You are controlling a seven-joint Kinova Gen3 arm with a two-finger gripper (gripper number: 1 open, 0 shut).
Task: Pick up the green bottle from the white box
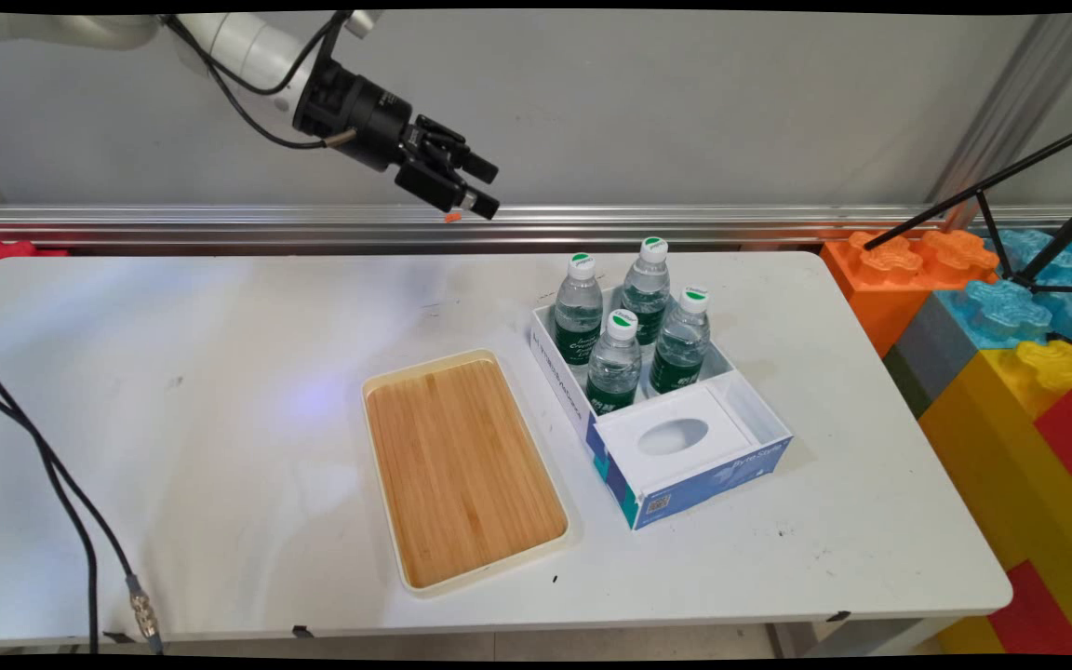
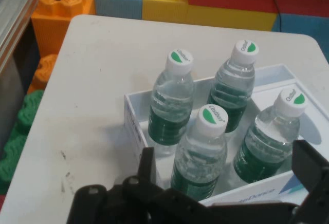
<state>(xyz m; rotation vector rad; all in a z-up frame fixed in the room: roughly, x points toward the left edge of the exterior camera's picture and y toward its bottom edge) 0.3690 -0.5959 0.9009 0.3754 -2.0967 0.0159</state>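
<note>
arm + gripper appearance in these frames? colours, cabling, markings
White, rounded arm links ending in a black cylindrical wrist section. Black cables loop loosely alongside it. The gripper is black, with exposed linkage and two blocky fingers; a small orange bit shows near its tip. No lettering is visible on it.

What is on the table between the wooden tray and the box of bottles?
Nothing: in the main view only a narrow strip of bare white table separates the wooden tray from the box holding the bottles.
</note>
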